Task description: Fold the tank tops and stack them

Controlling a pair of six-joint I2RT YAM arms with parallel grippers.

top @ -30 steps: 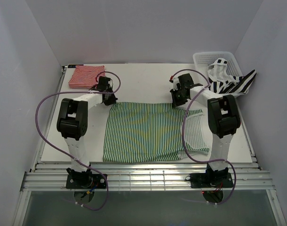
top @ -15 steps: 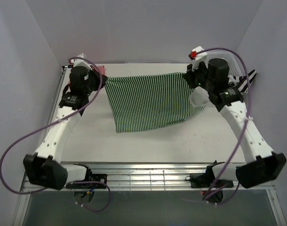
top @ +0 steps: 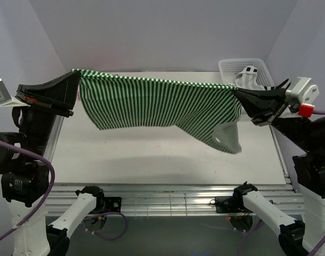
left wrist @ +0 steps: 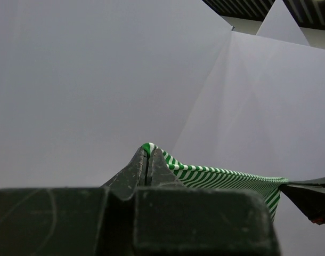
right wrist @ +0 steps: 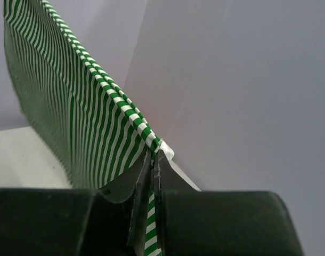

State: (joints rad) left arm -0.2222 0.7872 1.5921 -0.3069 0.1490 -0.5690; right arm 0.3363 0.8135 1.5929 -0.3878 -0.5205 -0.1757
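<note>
Left gripper (top: pixel 76 79): jaws are pinching tight on one corner of the green top (top: pixel 152 104), holding it high above the table's (top: pixel 152 154) left edge.
Right gripper (top: pixel 238 95): jaws are clamping the opposite corner, near the basket (top: pixel 232 65).
Green top: is hanging stretched between both grippers, clear of the table, its strap end drooping lowest by the right gripper.
Black-and-white top (top: pixel 249 72): is lying in the basket, mostly hidden.

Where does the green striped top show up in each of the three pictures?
Overhead view: the green striped top hangs stretched across the middle, above the table.
Left wrist view: the top runs lower right, away from the shut left jaws.
Right wrist view: the top fills the upper left, rising from the shut right jaws.
Shared landmark: its taut upper edge, pinched at both ends.
</note>
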